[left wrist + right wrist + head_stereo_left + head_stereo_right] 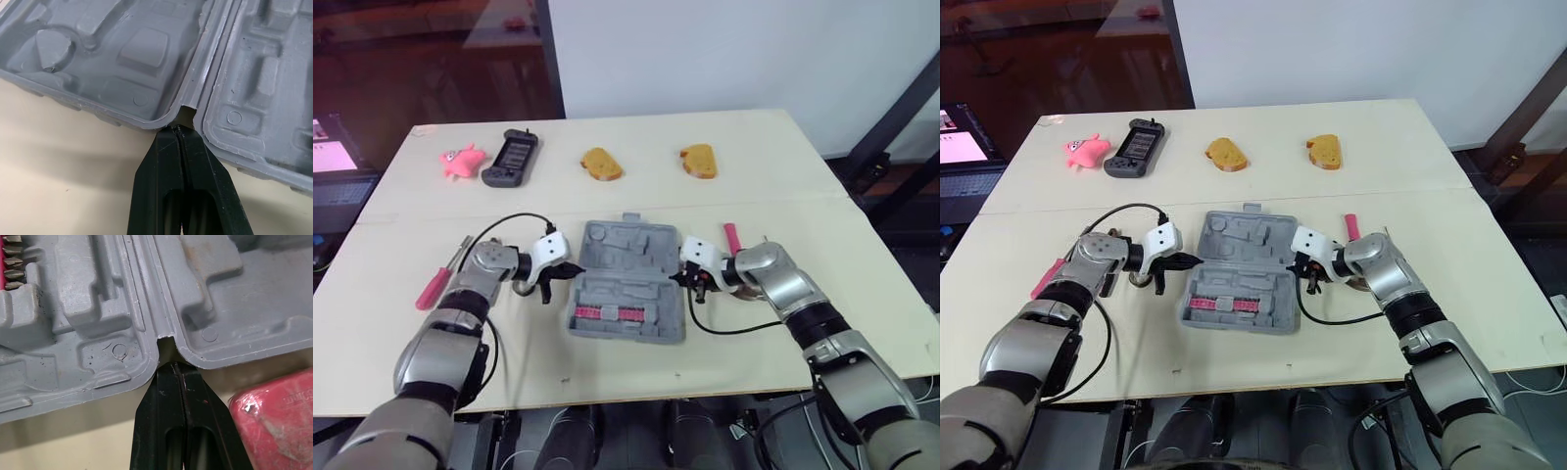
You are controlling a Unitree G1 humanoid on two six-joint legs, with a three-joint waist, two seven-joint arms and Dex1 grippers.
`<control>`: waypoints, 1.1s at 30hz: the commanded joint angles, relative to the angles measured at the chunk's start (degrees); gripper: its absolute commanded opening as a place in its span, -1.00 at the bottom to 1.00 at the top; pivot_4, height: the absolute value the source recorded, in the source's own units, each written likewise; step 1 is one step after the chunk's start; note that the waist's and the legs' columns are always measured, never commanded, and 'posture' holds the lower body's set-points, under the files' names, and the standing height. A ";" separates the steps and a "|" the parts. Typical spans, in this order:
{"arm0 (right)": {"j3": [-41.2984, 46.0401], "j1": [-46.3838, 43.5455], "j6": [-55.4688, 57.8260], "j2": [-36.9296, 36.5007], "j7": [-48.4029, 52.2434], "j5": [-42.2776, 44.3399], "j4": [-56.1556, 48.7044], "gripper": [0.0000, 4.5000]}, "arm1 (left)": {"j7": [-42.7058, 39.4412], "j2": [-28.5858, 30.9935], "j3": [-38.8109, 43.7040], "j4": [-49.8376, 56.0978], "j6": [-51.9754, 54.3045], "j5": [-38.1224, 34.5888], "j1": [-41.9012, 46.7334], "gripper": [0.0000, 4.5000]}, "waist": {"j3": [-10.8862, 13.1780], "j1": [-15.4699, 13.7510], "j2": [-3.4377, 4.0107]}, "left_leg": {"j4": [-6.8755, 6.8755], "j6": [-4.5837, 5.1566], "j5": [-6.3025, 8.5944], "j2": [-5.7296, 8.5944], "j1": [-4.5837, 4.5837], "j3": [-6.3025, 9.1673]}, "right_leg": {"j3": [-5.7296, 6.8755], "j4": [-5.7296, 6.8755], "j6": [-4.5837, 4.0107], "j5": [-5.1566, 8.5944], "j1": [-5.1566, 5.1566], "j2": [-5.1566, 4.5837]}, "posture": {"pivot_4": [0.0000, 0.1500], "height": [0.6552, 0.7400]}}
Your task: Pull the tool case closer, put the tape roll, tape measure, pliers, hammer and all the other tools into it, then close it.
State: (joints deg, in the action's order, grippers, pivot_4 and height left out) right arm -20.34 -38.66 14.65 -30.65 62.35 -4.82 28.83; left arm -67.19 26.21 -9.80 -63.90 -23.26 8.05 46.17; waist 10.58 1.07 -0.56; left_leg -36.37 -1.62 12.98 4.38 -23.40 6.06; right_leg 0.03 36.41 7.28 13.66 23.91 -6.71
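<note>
I hold both jaws closed at the hinge ends of the case (pixel 628 279) — left, right — ready to drag it nearer.

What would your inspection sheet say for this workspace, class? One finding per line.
Surface: beige table.
Job's things: tool case open at centre; screwdriver on its left; red-handled tool on its right.
Clutter: pink toy, handheld console, two bread pieces along far edge.
Pincers: left pincer and right pincer shut, tips at the case's hinge ends.
Cables: black cables loop at both wrists.
Surroundings: laptop beyond table's left edge.
</note>
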 commanded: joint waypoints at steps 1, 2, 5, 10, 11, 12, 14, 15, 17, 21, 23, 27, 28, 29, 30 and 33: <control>-0.49 0.19 0.11 0.09 1.95 0.15 -3.72 -0.99 | -4.41 0.13 -0.93 5.53 -0.52 -1.49 -4.02 -1.00 | 0.00 0.04 0.00 | 0.00 0.00 0.00 0.00 0.00 0.00 | 0.00 0.00 0.00 0.00 0.00 0.00 | 1.00 1.00; -0.41 0.45 0.55 0.25 2.18 0.31 -4.45 -0.99 | -5.12 0.57 -0.82 7.51 -0.01 -2.06 -5.33 -1.00 | 0.00 0.06 0.00 | 0.01 0.00 0.00 0.00 0.00 0.00 | 0.00 0.00 0.00 0.00 0.01 0.00 | 1.00 1.00; -0.44 1.33 1.85 0.47 2.76 0.36 -6.47 -0.99 | -5.81 1.31 -0.55 12.51 2.33 -3.47 -8.52 -1.00 | 0.00 0.05 0.00 | 0.02 -0.01 0.00 -0.03 -0.01 0.06 | -0.01 0.01 0.00 0.00 0.05 0.00 | 1.00 1.00; -0.72 3.03 4.42 0.44 3.68 0.67 -10.34 -0.99 | -4.49 1.31 -0.66 18.04 5.74 -4.50 -12.01 -1.00 | -0.01 0.00 0.01 | 0.03 -0.01 -0.01 -0.03 0.00 0.18 | -0.02 0.01 0.00 0.00 0.05 0.01 | 1.00 1.00; -0.80 3.50 5.07 0.32 3.88 0.74 -11.57 -0.99 | -4.37 1.44 -0.70 19.02 6.24 -4.64 -12.51 -1.00 | 0.00 0.00 0.01 | 0.03 -0.01 -0.01 -0.03 0.00 0.18 | -0.02 0.01 -0.01 0.00 0.05 0.00 | 1.00 1.00; -0.92 4.06 5.78 0.19 4.04 0.79 -13.05 -0.99 | -4.30 1.55 -0.62 20.14 6.93 -4.94 -13.07 -1.00 | 0.00 -0.01 0.01 | 0.03 -0.01 -0.01 -0.03 0.00 0.18 | -0.02 0.01 -0.01 0.00 0.05 0.00 | 1.00 1.00; -1.18 5.00 6.90 0.05 4.13 0.81 -15.70 -0.99 | -4.23 1.90 -0.50 22.80 8.49 -5.62 -14.36 -1.00 | -0.01 -0.01 0.01 | 0.03 -0.01 -0.01 -0.03 0.00 0.18 | -0.02 0.01 0.00 0.00 0.05 0.01 | 1.00 1.00; -1.18 5.31 7.40 0.03 4.09 0.81 -16.64 -0.99 | -4.16 2.09 -0.45 23.95 9.20 -5.91 -14.90 -1.00 | 0.00 0.01 0.01 | 0.04 -0.01 -0.01 -0.04 0.00 0.18 | -0.02 0.01 -0.01 0.00 0.06 0.00 | 1.00 1.00; -1.13 6.08 8.75 -0.06 3.99 0.92 -18.64 -0.99 | -4.40 2.95 -0.08 27.87 11.66 -6.82 -16.50 -1.00 | -0.01 0.04 0.01 | 0.06 -0.01 -0.01 -0.04 0.00 0.18 | -0.03 0.01 -0.01 0.00 0.09 0.00 | 1.00 1.00; -1.15 7.61 10.79 -0.28 3.87 1.22 -21.54 -0.99 | -4.83 4.68 0.29 36.48 17.33 -8.48 -19.96 -1.00 | 0.00 0.06 0.02 | 0.09 -0.01 -0.01 -0.07 -0.01 0.17 | -0.05 0.02 -0.01 0.00 0.12 0.01 | 1.00 1.00; -1.11 8.40 11.74 -0.36 3.73 1.35 -22.76 -0.99 | -4.28 5.38 0.53 40.36 20.48 -9.09 -21.47 -1.00 | 0.00 0.01 0.02 | 0.09 -0.02 -0.01 -0.08 -0.02 0.17 | -0.05 0.01 -0.01 0.00 0.12 0.01 | 1.00 1.00; -0.89 9.59 13.60 -0.19 3.37 1.70 -24.67 -0.99 | -2.58 5.88 1.00 45.23 24.64 -9.86 -23.85 -1.00 | 0.00 -0.24 0.02 | 0.08 -0.02 -0.01 -0.09 -0.02 0.18 | -0.06 0.01 -0.02 0.00 0.10 0.01 | 1.00 1.00; -0.84 9.97 14.05 -0.14 3.30 1.85 -25.12 -0.99 | -2.38 5.95 0.96 46.05 25.21 -10.00 -24.52 -1.00 | 0.00 -0.24 0.01 | 0.08 -0.02 -0.01 -0.09 -0.02 0.18 | -0.06 0.01 -0.02 0.00 0.10 0.01 | 1.00 1.00; -0.81 10.24 14.39 -0.11 3.25 1.95 -25.44 -0.99 | -2.21 6.02 0.92 46.68 25.69 -10.10 -25.00 -1.00 | 0.00 -0.22 0.01 | 0.08 -0.02 -0.01 -0.09 -0.02 0.18 | -0.06 0.01 -0.02 0.00 0.11 0.00 | 1.00 1.00; -0.84 10.49 14.60 -0.14 3.23 1.97 -25.73 -0.99 | -2.07 6.08 0.87 47.14 26.00 -10.16 -25.36 -1.00 | 0.00 -0.21 0.01 | 0.08 -0.02 -0.01 -0.09 -0.02 0.18 | -0.06 0.01 -0.02 0.00 0.10 0.00 | 1.00 1.00; -0.87 11.52 15.83 -0.29 3.23 2.31 -27.36 -0.99 | -2.10 6.69 0.67 48.40 26.72 -10.21 -26.28 -1.00 | 0.00 -0.25 0.01 | 0.09 -0.03 -0.01 -0.09 -0.02 0.19 | -0.05 0.01 -0.02 0.00 0.11 0.00 | 1.00 1.00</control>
State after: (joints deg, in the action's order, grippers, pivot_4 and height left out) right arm -20.54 -27.19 30.60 -32.19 65.02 -4.86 5.12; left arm -69.15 33.29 -9.02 -18.84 3.61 -0.15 19.70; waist 10.58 0.82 -0.54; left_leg -36.28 -1.65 12.97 4.29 -23.42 6.25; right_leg -0.02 36.41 7.26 13.66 24.02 -6.71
